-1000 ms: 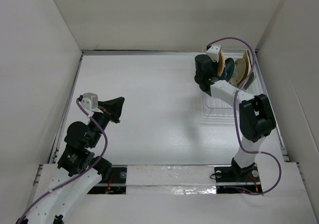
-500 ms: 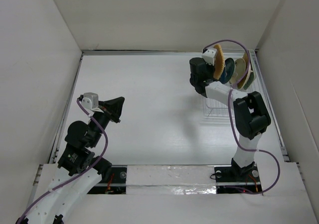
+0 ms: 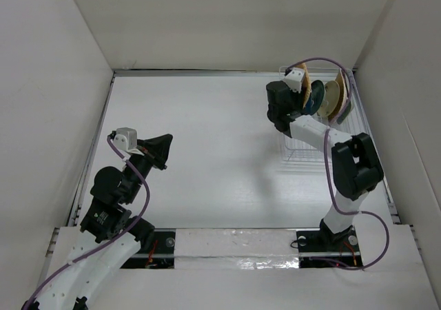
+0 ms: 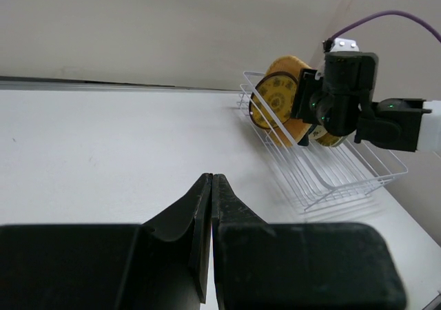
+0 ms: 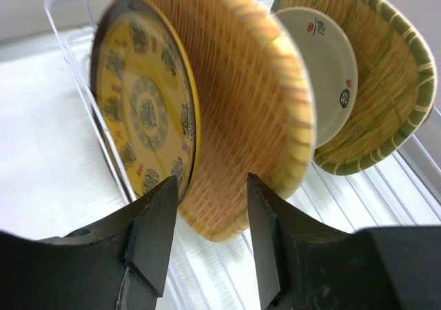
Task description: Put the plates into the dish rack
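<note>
Right gripper (image 5: 205, 220) fingers apart at the rim of the woven plate (image 5: 241, 96) in the dish rack (image 4: 331, 176): back straight out, clear of the yellow plate (image 5: 141, 110); left gripper (image 4: 211, 186) fingers together.

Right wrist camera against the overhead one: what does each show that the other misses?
Only the right wrist view shows the dark pattern on the yellow plate, the weave of the tan plate behind it, the small marks on the cream plate, and the right claw open just in front of them. Only the overhead view shows the left claw, far from the rack, and the whole table. Both show plates standing upright in the rack.
</note>
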Controlling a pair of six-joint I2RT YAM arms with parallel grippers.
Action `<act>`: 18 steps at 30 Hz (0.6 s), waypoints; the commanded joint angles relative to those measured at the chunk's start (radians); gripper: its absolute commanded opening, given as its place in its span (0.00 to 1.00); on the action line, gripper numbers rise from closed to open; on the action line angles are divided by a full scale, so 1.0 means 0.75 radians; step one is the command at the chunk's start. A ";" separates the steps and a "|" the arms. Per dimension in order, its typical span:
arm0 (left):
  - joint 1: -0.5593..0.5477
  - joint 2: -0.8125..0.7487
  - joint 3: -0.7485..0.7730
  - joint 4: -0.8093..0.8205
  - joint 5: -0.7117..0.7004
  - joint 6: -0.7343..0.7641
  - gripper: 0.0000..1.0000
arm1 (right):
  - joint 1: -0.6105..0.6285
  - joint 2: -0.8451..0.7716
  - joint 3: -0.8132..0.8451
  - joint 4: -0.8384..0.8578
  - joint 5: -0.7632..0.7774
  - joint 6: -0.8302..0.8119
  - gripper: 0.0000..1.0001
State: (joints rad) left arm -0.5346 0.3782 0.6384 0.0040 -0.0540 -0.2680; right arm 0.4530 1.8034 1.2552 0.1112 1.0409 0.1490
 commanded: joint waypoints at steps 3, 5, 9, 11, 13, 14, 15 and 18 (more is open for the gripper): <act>0.007 0.011 0.024 0.044 -0.004 0.014 0.00 | 0.005 -0.214 -0.005 0.003 -0.103 0.089 0.59; 0.007 0.013 0.024 0.044 -0.006 0.012 0.00 | 0.005 -0.295 -0.031 -0.013 -0.185 0.118 0.65; 0.007 0.015 0.024 0.044 -0.020 0.016 0.13 | 0.095 -0.486 -0.123 0.070 -0.419 0.127 0.80; 0.007 0.015 0.018 0.050 -0.010 0.018 0.21 | 0.152 -0.563 -0.219 0.140 -0.514 0.133 0.94; 0.007 0.017 0.020 0.056 0.004 0.020 0.29 | 0.255 -0.674 -0.291 0.219 -0.625 0.125 1.00; 0.007 0.017 0.018 0.058 0.004 0.022 0.32 | 0.291 -0.707 -0.356 0.242 -0.647 0.123 1.00; 0.007 0.015 0.018 0.062 0.002 0.022 0.36 | 0.365 -0.774 -0.393 0.265 -0.684 0.118 1.00; 0.007 0.003 0.012 0.080 -0.002 0.018 0.47 | 0.494 -0.882 -0.516 0.328 -0.721 0.100 1.00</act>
State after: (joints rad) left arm -0.5346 0.3794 0.6384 0.0036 -0.0597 -0.2626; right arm 0.7605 1.2011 0.9260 0.2565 0.5884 0.2317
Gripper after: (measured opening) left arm 0.439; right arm 0.994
